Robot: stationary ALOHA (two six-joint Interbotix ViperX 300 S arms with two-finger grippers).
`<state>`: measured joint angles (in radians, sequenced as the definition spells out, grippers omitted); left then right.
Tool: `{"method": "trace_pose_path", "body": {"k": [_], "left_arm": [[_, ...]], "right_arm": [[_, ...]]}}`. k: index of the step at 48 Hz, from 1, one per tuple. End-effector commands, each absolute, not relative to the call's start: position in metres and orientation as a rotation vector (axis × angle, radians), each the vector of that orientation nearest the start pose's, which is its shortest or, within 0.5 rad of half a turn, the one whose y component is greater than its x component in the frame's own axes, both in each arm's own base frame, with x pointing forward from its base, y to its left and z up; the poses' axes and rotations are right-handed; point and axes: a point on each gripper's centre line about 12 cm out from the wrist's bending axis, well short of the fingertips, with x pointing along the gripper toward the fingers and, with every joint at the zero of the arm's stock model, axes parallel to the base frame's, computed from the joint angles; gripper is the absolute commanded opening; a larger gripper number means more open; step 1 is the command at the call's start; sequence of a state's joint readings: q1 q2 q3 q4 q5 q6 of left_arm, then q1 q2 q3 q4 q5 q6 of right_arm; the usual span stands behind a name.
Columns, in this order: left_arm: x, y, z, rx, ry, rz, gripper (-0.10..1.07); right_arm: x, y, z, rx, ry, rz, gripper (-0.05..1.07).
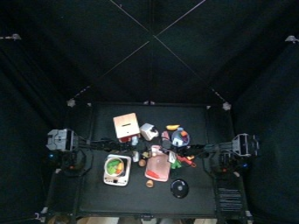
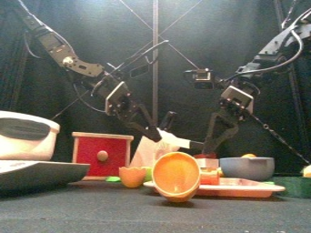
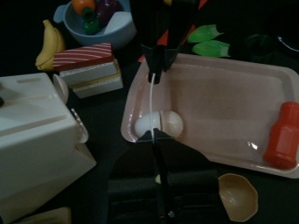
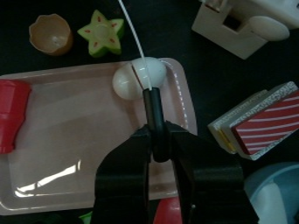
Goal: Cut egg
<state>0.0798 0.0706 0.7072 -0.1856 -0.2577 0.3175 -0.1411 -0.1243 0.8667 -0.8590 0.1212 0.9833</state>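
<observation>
A white egg (image 3: 167,125) lies on the pink tray (image 3: 233,96), near one edge; it also shows in the right wrist view (image 4: 126,77) on the same tray (image 4: 70,131). My right gripper (image 4: 155,131) is shut on a knife (image 4: 153,105) with a black handle. Its thin blade (image 3: 153,87) runs edge-on across the top of the egg. My left gripper (image 3: 156,162) hangs just short of the egg, in line with the blade. In the front view both grippers, the left (image 2: 162,127) and the right (image 2: 216,141), are lowered behind the toys.
A red bottle (image 3: 281,136) lies on the tray's end away from the egg. Around the tray are an orange half shell (image 3: 237,197), a green star (image 4: 103,31), a red-and-white slice (image 3: 87,61), a white box (image 3: 35,131), a blue bowl (image 3: 87,22) of fruit and a banana (image 3: 47,48).
</observation>
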Motion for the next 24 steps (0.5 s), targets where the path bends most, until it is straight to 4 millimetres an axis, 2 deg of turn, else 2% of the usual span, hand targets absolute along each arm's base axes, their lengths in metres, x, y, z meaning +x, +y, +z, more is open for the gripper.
{"method": "trace_pose_path", "body": {"k": [1,12,19,24], "left_arm": [[0.398,0.03,0.178,0.12,0.437,0.088,0.22],[0.388,0.027,0.181,0.157,0.43,0.063,0.21],[0.387,0.032,0.173,0.13,0.457,0.074,0.21],[0.388,0.031,0.162,0.178,0.493,0.045,0.21]], "right_arm": [[0.323,-0.057,0.159,0.145,0.756,-0.271,0.48],[0.323,-0.057,0.159,0.146,0.755,-0.27,0.48],[0.324,-0.056,0.16,0.144,0.75,-0.267,0.48],[0.326,-0.057,0.162,0.144,0.747,-0.268,0.48]]}}
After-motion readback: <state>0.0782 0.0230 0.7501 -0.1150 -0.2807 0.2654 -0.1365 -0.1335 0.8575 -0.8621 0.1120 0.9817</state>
